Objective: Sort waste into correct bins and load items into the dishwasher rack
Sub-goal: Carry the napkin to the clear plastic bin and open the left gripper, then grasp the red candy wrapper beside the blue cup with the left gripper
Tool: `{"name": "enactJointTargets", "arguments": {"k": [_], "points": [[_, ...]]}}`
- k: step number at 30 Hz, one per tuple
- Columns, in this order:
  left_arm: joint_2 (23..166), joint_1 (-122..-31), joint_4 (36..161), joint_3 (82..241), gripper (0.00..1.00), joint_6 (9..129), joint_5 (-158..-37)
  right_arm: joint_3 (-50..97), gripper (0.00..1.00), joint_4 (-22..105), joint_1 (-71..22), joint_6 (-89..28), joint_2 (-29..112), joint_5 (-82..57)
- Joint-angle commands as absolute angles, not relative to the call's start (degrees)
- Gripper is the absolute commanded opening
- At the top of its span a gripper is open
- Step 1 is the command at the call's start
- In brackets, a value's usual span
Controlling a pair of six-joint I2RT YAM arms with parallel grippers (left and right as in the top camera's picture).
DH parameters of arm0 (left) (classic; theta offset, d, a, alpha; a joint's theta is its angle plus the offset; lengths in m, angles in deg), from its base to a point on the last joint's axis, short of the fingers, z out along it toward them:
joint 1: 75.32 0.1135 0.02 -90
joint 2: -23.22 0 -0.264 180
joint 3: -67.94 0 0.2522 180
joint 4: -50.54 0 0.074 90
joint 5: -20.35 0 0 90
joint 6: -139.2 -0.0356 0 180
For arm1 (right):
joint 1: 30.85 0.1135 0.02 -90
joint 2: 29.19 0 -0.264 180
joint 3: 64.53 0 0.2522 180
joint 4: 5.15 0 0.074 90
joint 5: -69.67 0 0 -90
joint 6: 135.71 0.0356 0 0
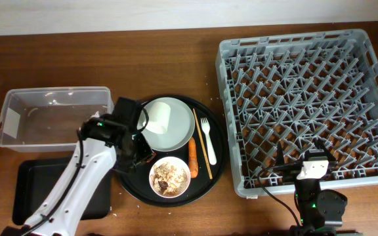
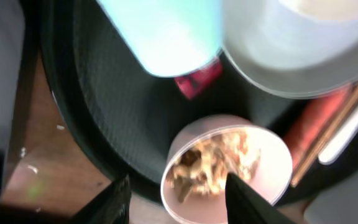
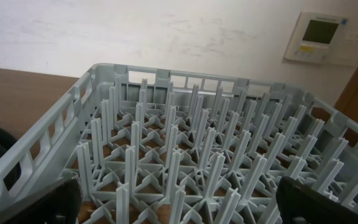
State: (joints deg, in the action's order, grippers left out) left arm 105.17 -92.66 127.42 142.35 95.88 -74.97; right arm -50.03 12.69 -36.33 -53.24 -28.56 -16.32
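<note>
1. Grey dishwasher rack [image 1: 227,111], peg-grid pattern.
2. Black round tray [image 1: 219,147]; black rectangular tray [image 1: 38,187].
3. Pale grey-green plate [image 1: 179,131], white cup [image 1: 157,118], white fork [image 1: 205,128].
4. Orange carrot [image 1: 192,157], red wrapper [image 2: 197,79].
5. Clear tub [image 1: 54,95], white label [image 1: 10,121].
6. Brownish-white food scraps [image 1: 170,176], white bowl [image 1: 151,176].

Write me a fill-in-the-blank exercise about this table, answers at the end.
The dishwasher rack is ___. The food scraps sit in a white ___. The white cup sits on the grey-green ___. The carrot rests on the round black ___.
Missing words: empty, bowl, plate, tray.
</note>
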Motion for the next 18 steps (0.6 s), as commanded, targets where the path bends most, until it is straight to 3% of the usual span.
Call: {"name": "enactJointTargets", "arguments": {"k": [1, 3, 9, 18], "points": [[104.82, -92.9, 123.31, 137.8, 0.45, 103.2, -73.27, -50.45, 0.99, 12.76, -36.11, -53.22, -28.98, -16.45], [104.84, -92.9, 118.98, 134.78, 0.4, 103.22, -73.31, -50.45, 0.99, 12.76, -36.11, -53.2, -28.98, -16.45], [104.84, -92.9, 108.62, 127.88, 0.36, 105.39, -73.27, -50.45, 0.99, 12.78, -36.11, -53.22, -28.98, -16.45], [104.89, -92.9, 105.45, 127.48, 0.34, 106.46, -72.2, -50.45, 0.99, 12.76, -36.11, -53.2, -28.98, -16.45]]}}
